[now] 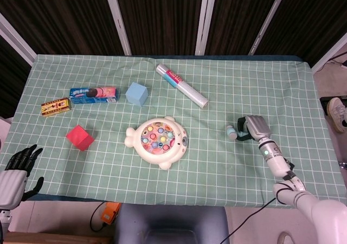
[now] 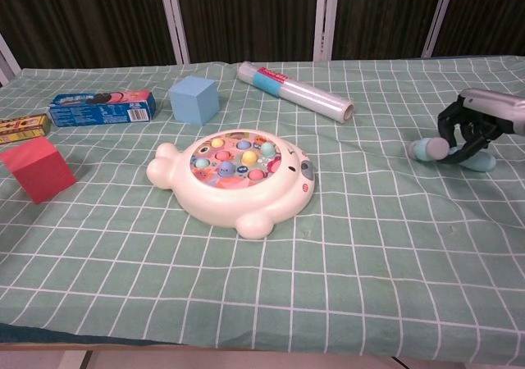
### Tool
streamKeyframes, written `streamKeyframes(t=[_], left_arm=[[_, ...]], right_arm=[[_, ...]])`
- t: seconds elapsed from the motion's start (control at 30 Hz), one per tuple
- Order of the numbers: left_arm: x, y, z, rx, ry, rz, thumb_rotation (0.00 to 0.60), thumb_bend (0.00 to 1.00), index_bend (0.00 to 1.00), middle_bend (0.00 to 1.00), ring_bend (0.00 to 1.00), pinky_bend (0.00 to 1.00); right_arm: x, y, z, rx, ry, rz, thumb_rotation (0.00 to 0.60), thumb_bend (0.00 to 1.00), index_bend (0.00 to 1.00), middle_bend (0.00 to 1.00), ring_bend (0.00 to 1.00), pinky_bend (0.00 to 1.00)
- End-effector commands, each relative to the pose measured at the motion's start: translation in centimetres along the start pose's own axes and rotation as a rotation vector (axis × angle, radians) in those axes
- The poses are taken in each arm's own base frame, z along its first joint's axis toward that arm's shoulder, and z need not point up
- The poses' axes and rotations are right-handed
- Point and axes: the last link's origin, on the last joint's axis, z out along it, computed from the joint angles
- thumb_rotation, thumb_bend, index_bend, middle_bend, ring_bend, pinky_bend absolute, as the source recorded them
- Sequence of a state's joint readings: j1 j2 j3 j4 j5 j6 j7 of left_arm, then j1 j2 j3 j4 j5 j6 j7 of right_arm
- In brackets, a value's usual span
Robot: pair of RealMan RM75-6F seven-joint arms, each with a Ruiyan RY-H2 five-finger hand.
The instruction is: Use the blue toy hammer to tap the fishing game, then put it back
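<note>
One hand active: right hand (image 2: 474, 125) curls around the blue toy hammer (image 2: 443, 150) near desk's right edge; firm the grip before lifting toward the fishing game (image 2: 238, 176).

Two cubes (image 1: 136, 94) (image 1: 80, 137), two boxes (image 1: 93, 95) (image 1: 56, 107), one roll (image 1: 181, 85).

Bare cloth lies between the right robot hand (image 1: 256, 128) and the fishing game (image 1: 157, 141); the roll (image 1: 181, 85) lies well behind that lane; cubes (image 1: 136, 94) and boxes (image 1: 93, 95) crowd the table's (image 1: 217, 168) left half.
</note>
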State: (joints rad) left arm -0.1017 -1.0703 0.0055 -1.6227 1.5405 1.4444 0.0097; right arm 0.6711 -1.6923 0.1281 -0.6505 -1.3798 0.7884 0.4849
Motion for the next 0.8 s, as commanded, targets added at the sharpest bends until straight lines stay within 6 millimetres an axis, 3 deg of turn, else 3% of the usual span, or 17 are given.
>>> streamKeyframes(t=[0.03,0.8], left_arm=[[0.0,0.0,0.0,-0.001,-0.002,0.001,0.600,0.42,0.00,0.00,0.00,0.11],[-0.2,0.0,0.1,0.004,-0.005,0.004,0.600,0.42,0.00,0.00,0.00,0.11]], right_arm=[[0.0,0.2,0.0,-0.009,0.000,0.006,0.600,0.32,0.75,0.71,0.74,0.77],[1.5,0.8,0.7,-0.034,0.044,0.044,0.600,0.31,0.67,0.65,0.74,0.77]])
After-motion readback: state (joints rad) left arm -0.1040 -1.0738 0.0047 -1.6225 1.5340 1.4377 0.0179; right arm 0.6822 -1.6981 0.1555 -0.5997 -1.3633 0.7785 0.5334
